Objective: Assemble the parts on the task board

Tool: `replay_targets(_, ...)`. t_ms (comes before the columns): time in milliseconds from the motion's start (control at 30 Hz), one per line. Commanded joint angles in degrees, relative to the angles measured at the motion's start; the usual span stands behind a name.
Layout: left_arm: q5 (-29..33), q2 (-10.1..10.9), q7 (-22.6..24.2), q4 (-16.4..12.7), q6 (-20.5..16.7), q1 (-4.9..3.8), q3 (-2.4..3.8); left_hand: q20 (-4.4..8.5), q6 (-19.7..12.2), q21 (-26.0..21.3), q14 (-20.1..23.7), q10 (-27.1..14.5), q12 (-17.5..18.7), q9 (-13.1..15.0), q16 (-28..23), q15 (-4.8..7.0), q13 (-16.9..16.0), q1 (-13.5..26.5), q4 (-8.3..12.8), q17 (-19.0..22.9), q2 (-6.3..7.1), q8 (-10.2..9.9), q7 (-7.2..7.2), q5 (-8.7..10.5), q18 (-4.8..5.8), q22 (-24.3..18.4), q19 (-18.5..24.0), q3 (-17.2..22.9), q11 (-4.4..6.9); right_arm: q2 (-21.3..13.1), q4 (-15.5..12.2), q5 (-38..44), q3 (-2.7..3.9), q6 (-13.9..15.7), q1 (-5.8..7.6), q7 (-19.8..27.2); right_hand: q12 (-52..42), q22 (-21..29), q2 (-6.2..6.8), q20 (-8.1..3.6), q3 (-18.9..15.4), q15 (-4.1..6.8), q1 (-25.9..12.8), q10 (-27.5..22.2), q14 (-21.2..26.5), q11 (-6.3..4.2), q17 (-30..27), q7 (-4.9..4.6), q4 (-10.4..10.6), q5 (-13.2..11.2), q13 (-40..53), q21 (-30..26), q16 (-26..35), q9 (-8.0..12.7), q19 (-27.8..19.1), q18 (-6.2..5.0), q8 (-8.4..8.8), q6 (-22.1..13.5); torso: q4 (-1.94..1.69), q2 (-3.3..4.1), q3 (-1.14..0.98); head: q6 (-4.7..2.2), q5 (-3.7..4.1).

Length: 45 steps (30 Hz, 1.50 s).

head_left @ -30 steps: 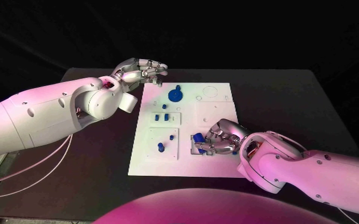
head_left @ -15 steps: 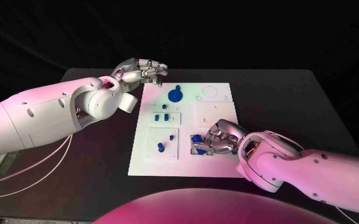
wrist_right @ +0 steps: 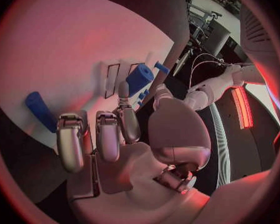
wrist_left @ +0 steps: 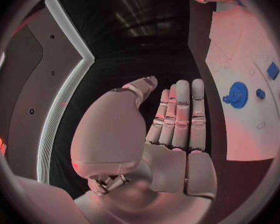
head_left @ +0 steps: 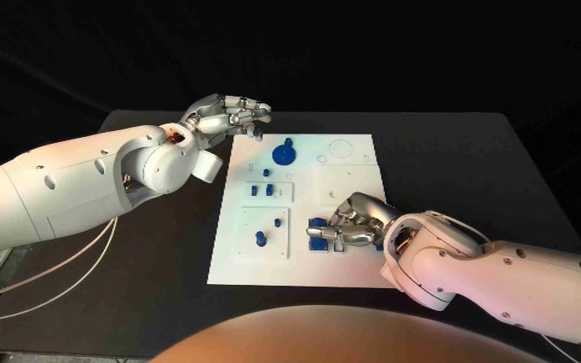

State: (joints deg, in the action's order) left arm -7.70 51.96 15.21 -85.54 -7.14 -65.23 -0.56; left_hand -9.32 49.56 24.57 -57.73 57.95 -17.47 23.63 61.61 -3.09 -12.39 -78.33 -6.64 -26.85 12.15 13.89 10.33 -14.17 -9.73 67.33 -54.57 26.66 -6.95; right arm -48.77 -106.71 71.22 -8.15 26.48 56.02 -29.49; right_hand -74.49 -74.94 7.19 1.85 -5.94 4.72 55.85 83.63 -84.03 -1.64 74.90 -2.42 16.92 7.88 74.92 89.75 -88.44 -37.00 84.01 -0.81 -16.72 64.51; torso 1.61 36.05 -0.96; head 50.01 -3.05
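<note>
- Right robot hand (head_left: 355, 227) is resting over the near right part of the task board (head_left: 351, 180), fingers curled down beside a cluster of blue parts (head_left: 320, 233); whether it is actually gripping one, I cannot tell from the head view.
- Right wrist view is showing that hand's fingers (wrist_right: 109, 134) bent over the white board, with a blue cylinder (wrist_right: 139, 78) just past the fingertips and a blue bar (wrist_right: 40, 111) off to one side; no part is seen clamped.
- Left robot hand (head_left: 230, 116) is hovering off the board's far left corner, above the desk (head_left: 484, 161), fingers curled in on nothing in the head view.
- Left wrist view is showing those fingers (wrist_left: 180, 114) held side by side, holding nothing, and the blue disc (wrist_left: 237, 94) on the board.
- Count, head view: one blue disc (head_left: 284, 154), a few small blue pieces mid-board (head_left: 260, 189), two more on the near left panel (head_left: 268, 230).
- No readable writing or labels.
</note>
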Motion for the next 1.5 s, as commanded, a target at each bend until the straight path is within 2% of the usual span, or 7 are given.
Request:
replay_targets(33, 0.03, -0.06, 0.22, -0.12, 0.81, -0.03, 0.04, 0.01, -0.51, -0.35, 0.15, -0.27, -0.3, 0.1, -0.27, -0.08, 0.05, 0.07, -0.14, 0.05, 0.46, 0.17, 0.07, -0.37, -0.6, -0.05, -0.2, 0.28, -0.09, -0.47, -0.73, 1.71, -0.01, -0.76, -0.06, 0.53, 0.05, -15.06, -1.32, -0.22, -0.72, 0.12, 0.86, 0.15, -5.09, 0.12, 10.98, -0.05, -0.1, 0.96, 4.9, 0.25, 0.0, -0.19, 5.99, 0.81, 0.31, -0.29, 0.09, -0.06, -0.04, -0.01, -0.09)
replay_targets(167, 0.03, -0.02, 0.19, -0.1, 0.81, -0.03, 0.03, 0.0, -0.53, -0.35, 0.16, -0.28, -0.31, 0.1, -0.26, -0.09, 0.06, 0.08, -0.12, 0.06, 0.46, 0.19, 0.07, -0.39, -0.59, -0.05, -0.19, 0.32, -0.09, -1.62, -1.83, 1.96, -0.01, -0.81, -0.06, 1.11, -0.33, -15.06, -2.09, -0.26, -1.33, 0.17, 3.45, 0.37, -5.15, 0.05, 11.22, 0.03, -0.2, 2.49, 5.24, 0.25, -0.09, -0.44, 5.99, 0.81, 0.27, -0.19, 0.06, -0.07, -0.01, -0.01, -0.04)
replay_targets(300, 0.03, 0.01, 0.17, -0.07, 0.8, -0.03, 0.03, 0.0, -0.53, -0.35, 0.16, -0.28, -0.31, 0.1, -0.26, -0.09, 0.06, 0.08, -0.12, 0.06, 0.46, 0.19, 0.07, -0.39, -0.59, -0.05, -0.19, 0.32, -0.09, -3.09, -3.03, 2.09, -0.01, -1.37, 0.06, 2.15, -0.78, -15.06, -2.49, -0.4, -1.84, 0.32, 8.54, 0.66, -5.31, -0.14, 11.97, 0.25, -0.42, 4.62, 5.65, 0.25, -0.37, -0.89, 5.99, 0.81, 0.16, 0.07, 0.12, -0.1, 0.0, -0.01, -0.03)
replay_targets(567, 0.02, 0.03, 0.12, -0.05, 0.82, -0.03, 0.02, 0.0, -0.53, -0.35, 0.16, -0.28, -0.31, 0.1, -0.26, -0.09, 0.06, 0.08, -0.12, 0.06, 0.46, 0.19, 0.07, -0.39, -0.59, -0.05, -0.19, 0.32, -0.09, -4.11, -3.92, 2.17, -0.01, -3.27, 0.33, 3.27, -1.98, -15.06, -2.77, -0.66, -2.56, 0.62, 15.24, 1.26, -5.47, -0.52, 12.74, 0.68, -0.52, 5.08, 6.55, 0.25, -0.67, -1.7, 5.99, 0.81, -0.12, 0.72, 0.04, -0.02, -0.05, -0.01, 0.08)
replay_targets(833, 0.02, 0.05, 0.09, -0.07, 0.82, -0.03, 0.01, 0.0, -0.55, -0.37, 0.2, -0.29, -0.36, 0.11, -0.27, -0.09, 0.08, 0.05, -0.07, 0.1, 0.33, 0.3, 0.07, -0.44, -0.59, -0.06, -0.15, 0.51, -0.09, -3.6, -2.99, 2.3, -0.01, -4.05, 0.39, 2.88, -2.64, -15.06, -3.33, -0.71, -2.77, 0.68, 15.6, 1.55, -5.52, -0.61, 12.98, 0.77, -0.29, 5.43, 6.98, 0.25, -0.76, -1.93, 5.99, 0.81, -0.3, 1.09, -0.02, 0.03, 0.01, -0.01, 0.08)
replay_targets(1133, 0.02, 0.09, 0.06, -0.1, 0.85, -0.03, 0.0, 0.0, -0.55, -0.37, 0.2, -0.29, -0.36, 0.11, -0.27, -0.09, 0.08, 0.05, -0.07, 0.1, 0.33, 0.3, 0.07, -0.44, -0.59, -0.06, -0.15, 0.51, -0.09, -2.27, -1.09, 2.54, -0.01, -4.57, 0.4, 2.43, -3.16, -15.06, -4.15, -0.79, -2.86, 0.77, 15.95, 1.79, -5.54, -0.73, 13.09, 0.93, -0.31, 5.85, 7.33, 0.25, -0.8, -2.15, 5.99, 0.81, -0.41, 1.33, -0.1, 0.03, -0.05, -0.01, -0.01)
replay_targets(1500, 0.02, 0.09, -0.16, -0.03, 0.92, -0.03, 0.0, 0.02, -0.59, -0.35, 0.29, -0.31, -0.43, 0.14, -0.29, -0.06, 0.12, -0.2, 0.17, 0.18, 0.1, 0.47, 0.05, -0.67, -0.6, -0.04, -0.11, 0.96, -0.07, -1.65, -0.45, 2.74, -0.01, -6.8, 0.4, 2.62, -3.38, -15.06, -4.09, -0.87, -3.23, 0.87, 16.7, 1.89, -5.54, -0.82, 13.1, 1.02, -0.45, 5.52, 7.5, 0.25, -0.81, -2.35, 5.99, 0.81, -0.42, 1.33, 0.0, 0.01, 0.01, -0.01, -0.26)
